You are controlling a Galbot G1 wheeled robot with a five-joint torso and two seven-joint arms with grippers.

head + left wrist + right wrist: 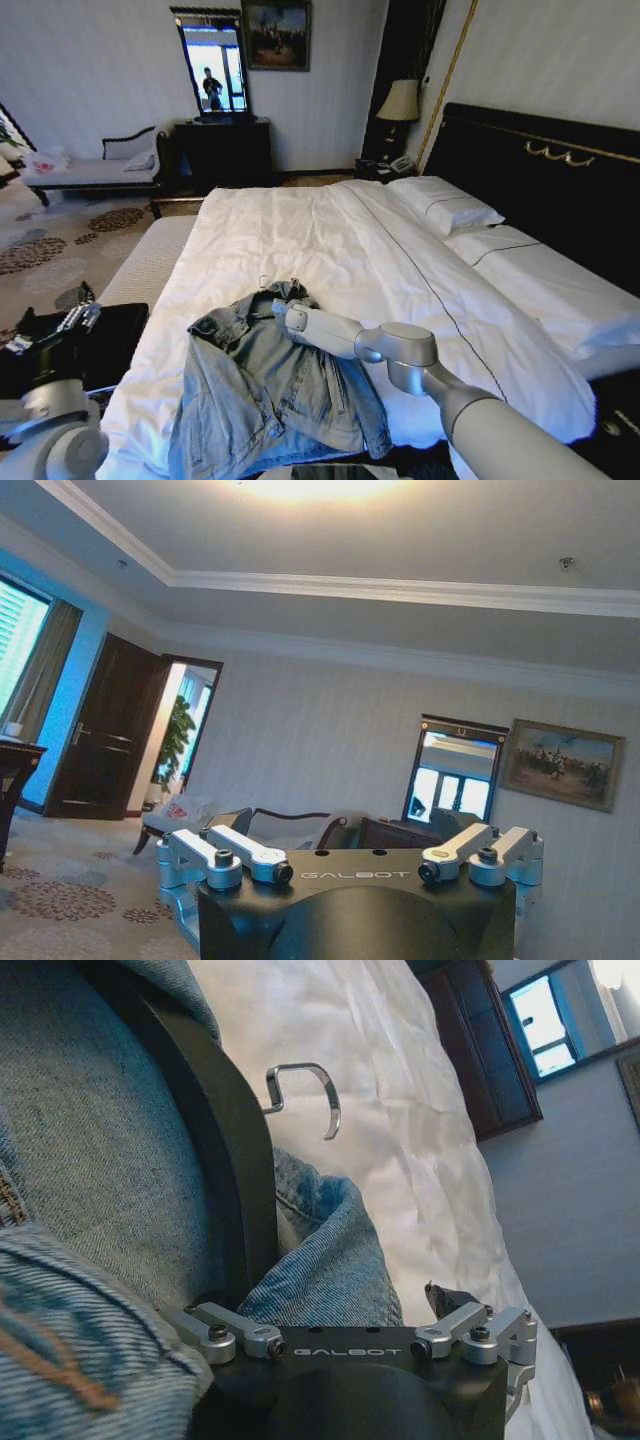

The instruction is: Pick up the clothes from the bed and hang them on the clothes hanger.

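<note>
Now your right end effector rests at the denim jacket's collar on the bed; it is open, holding nothing.

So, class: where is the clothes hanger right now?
The clothes hanger lies inside the denim jacket at the near end of the bed, its hook by the collar, at the right gripper.

Large double bed, white duvet, black headboard; faded blue denim jacket spread near foot; white pillows at head.
</note>
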